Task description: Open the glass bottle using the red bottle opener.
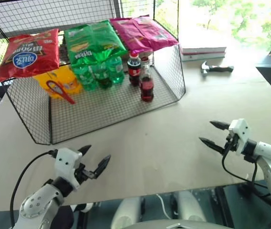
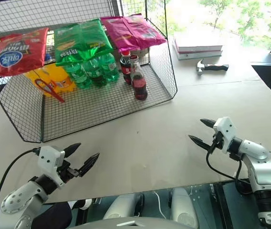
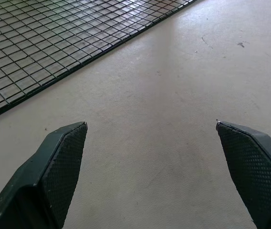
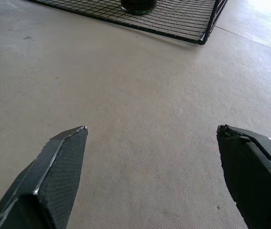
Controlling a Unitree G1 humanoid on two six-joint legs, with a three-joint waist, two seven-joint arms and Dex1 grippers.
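Both tools, left and right, hover spread and empty over the bench at lower frame. The glass bottle stands upper centre in the wire rack; the red bottle opener lies at its left.

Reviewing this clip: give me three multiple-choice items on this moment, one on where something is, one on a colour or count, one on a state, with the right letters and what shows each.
1. Where does the red bottle opener lie?
A. On the bare table beside the hammer
B. On the wire rack's floor, in front of the yellow bag
C. Between the right gripper's fingers

2. How many snack bags lie on top of the wire rack?
A. One
B. Three
C. Five

3. How do the two grippers stand?
A. Both open and empty
B. Left shut on the opener
C. Right shut on the glass bottle

Answers:
1. B: the opener rests on the mesh by the yellow bag.
2. B: a red bag, a green bag and a pink bag lie on top.
3. A: the left gripper and right gripper hold their fingers apart over the table; the glass bottle stands untouched in the rack.
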